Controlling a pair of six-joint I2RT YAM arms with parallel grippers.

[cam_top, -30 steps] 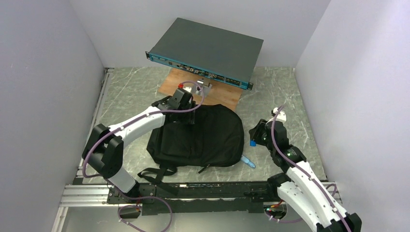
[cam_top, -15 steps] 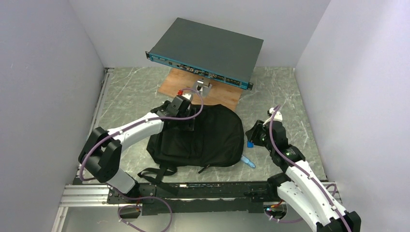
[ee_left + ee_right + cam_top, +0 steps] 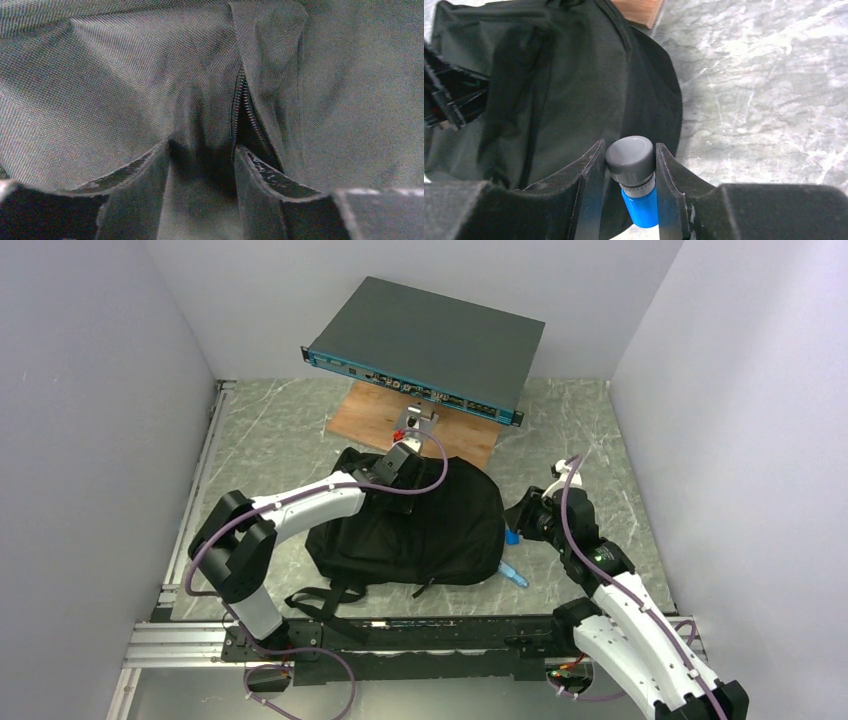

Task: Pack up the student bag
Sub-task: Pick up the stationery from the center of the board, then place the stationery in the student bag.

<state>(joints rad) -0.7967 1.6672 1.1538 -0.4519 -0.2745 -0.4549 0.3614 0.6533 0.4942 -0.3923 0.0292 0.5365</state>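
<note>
Left arm has swung in from the bag's far-left corner to the middle of its top edge, and the right gripper (image 3: pixel 629 150) has edged closer to the bag's right side. Nearest the bases, the shoulder straps (image 3: pixel 320 600) trail toward the rail, and a pale blue object (image 3: pixel 512 573) lies on the table (image 3: pixel 270 430) just off the bag's near-right corner. The right claw is pinching a blue tube (image 3: pixel 639 205) with a grey cap, held just beside the bag's right edge. The student bag (image 3: pixel 430 530) lies flat mid-table, black, limp woven cloth - light-looking, should sag and bunch instead of holding its shape, so one claw probably has to keep the mouth open while the other feeds things in. The left gripper (image 3: pixel 200 150) is down on the fabric at the far edge with its fingers spread, the zipper (image 3: pixel 240 112) running up from beside its right finger - partly parted there; can't tell if any cloth is actually caught. Best hold looks like the seam or flap right by the zipper, not the smooth panel, which would likely slip. Beyond: a wooden board (image 3: pixel 360 415), then a flat grey box with a teal front (image 3: pixel 430 335) raised above it.
</note>
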